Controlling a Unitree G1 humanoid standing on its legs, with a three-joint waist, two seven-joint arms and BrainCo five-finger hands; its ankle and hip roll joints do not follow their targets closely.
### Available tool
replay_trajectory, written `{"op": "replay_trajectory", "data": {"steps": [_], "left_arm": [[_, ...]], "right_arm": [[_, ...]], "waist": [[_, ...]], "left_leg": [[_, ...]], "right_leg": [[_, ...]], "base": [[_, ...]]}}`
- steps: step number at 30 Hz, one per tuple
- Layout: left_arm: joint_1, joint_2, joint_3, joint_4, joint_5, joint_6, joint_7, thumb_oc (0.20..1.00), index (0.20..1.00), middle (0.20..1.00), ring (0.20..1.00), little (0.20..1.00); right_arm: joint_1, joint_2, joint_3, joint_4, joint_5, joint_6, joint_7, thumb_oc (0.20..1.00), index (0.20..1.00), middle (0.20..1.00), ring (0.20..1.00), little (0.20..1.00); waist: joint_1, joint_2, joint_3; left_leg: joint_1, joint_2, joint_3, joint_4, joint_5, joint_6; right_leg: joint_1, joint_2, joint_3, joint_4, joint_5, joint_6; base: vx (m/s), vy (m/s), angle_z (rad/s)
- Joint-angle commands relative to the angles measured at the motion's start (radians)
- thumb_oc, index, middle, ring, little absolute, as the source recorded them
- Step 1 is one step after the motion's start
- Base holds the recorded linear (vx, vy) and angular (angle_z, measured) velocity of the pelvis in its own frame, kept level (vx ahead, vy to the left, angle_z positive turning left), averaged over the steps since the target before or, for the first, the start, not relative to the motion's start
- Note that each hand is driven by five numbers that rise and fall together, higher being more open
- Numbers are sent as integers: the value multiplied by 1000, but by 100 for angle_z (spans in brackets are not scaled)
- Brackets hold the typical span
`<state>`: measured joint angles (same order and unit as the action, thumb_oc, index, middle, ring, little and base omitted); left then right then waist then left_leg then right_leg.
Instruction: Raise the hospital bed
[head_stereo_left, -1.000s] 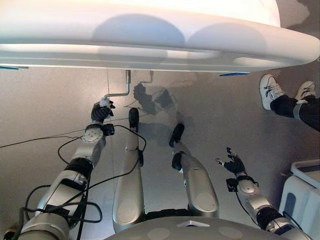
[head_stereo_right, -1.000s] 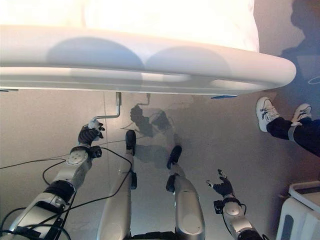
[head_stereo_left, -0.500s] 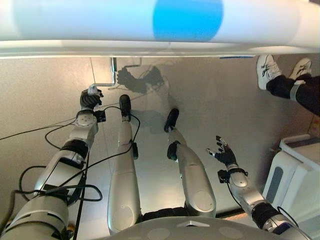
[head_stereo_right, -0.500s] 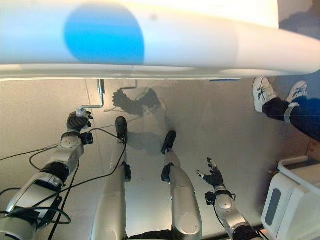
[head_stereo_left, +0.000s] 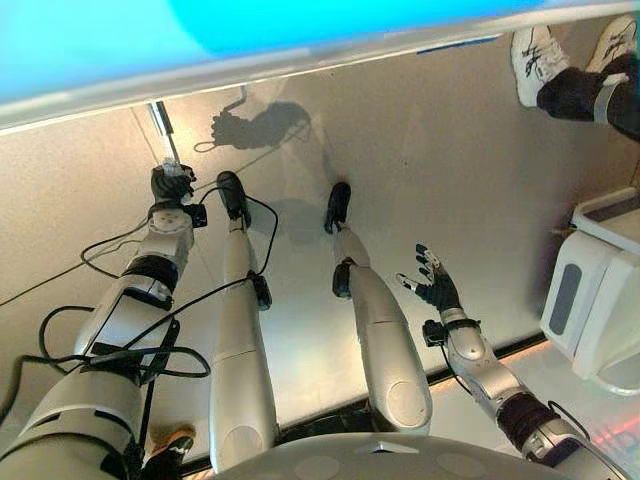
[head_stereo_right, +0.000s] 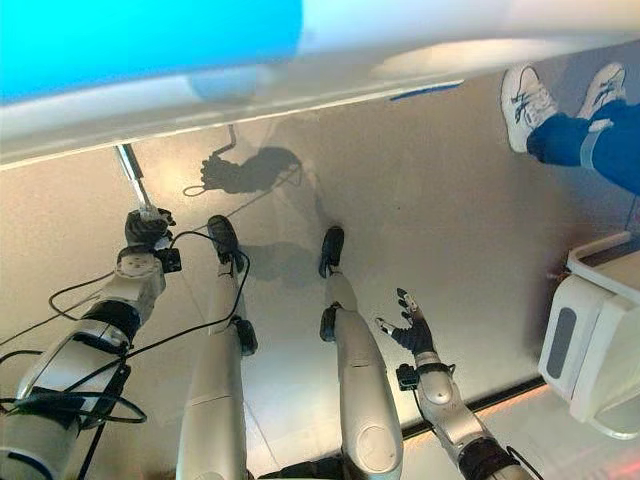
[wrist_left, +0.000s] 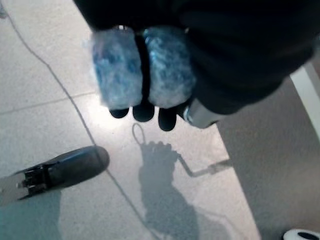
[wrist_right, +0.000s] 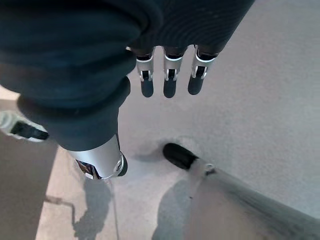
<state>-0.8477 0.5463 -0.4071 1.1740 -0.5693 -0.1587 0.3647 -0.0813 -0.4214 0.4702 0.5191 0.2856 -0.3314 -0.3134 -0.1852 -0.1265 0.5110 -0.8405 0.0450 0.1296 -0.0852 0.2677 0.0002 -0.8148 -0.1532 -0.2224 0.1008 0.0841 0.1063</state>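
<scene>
The hospital bed's pale foot end (head_stereo_left: 330, 55) spans the top of both eye views. From under it a metal crank rod (head_stereo_left: 160, 120) slants down to my left hand (head_stereo_left: 172, 183). The left wrist view shows that hand shut on the crank's handle (wrist_left: 142, 70), which is wrapped in pale tape, with the dark fingertips (wrist_left: 144, 113) curled round it. My right hand (head_stereo_left: 435, 288) hangs low on the right, well away from the bed, with straight, spread fingers (wrist_right: 167, 82) and nothing in it.
A person's legs in white sneakers (head_stereo_left: 535, 60) stand at the far right by the bed's corner. A white plastic cart (head_stereo_left: 600, 290) sits at the right edge. The floor is smooth grey tile with an orange line (head_stereo_left: 470, 360) at the lower right.
The whole view has shifted as the camera moved. The crank arm, which ran sideways from its shaft to my left hand, now points straight down to it. The right hand stays open.
</scene>
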Motion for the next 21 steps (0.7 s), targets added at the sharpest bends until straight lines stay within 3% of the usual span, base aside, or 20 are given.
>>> {"op": "replay_trajectory", "data": {"steps": [1, 11, 21], "left_arm": [[-169, 29, 19, 16, 102, -25, 17, 200, 200, 200, 200, 200], [-181, -13, 16, -5, 125, -30, 33, 200, 200, 200, 200, 200], [-158, -88, -3, -104, 120, -60, 41, 200, 200, 200, 200, 200]], "right_arm": [[32, -68, 6, -41, 3, -31, -19, 1000, 1000, 1000, 1000, 1000], [32, -90, 20, -76, -7, -36, -12, 1000, 1000, 1000, 1000, 1000], [43, -105, 8, -59, -27, -28, -6, 1000, 1000, 1000, 1000, 1000]], "waist": [[-28, -16, 9], [-76, -17, 9], [-101, 16, 9]], "left_leg": [[78, -44, 54, -2, -97, -41], [96, -24, 128, -2, -108, -52], [148, -19, 171, -2, -119, -61]], "right_leg": [[-67, 21, 33, -93, 177, 65], [-118, 61, 106, -69, 179, 62], [-100, 87, 141, -67, 174, 61]], "base": [[0, -19, -14], [10, -50, -19], [-1, -52, -12]]}}
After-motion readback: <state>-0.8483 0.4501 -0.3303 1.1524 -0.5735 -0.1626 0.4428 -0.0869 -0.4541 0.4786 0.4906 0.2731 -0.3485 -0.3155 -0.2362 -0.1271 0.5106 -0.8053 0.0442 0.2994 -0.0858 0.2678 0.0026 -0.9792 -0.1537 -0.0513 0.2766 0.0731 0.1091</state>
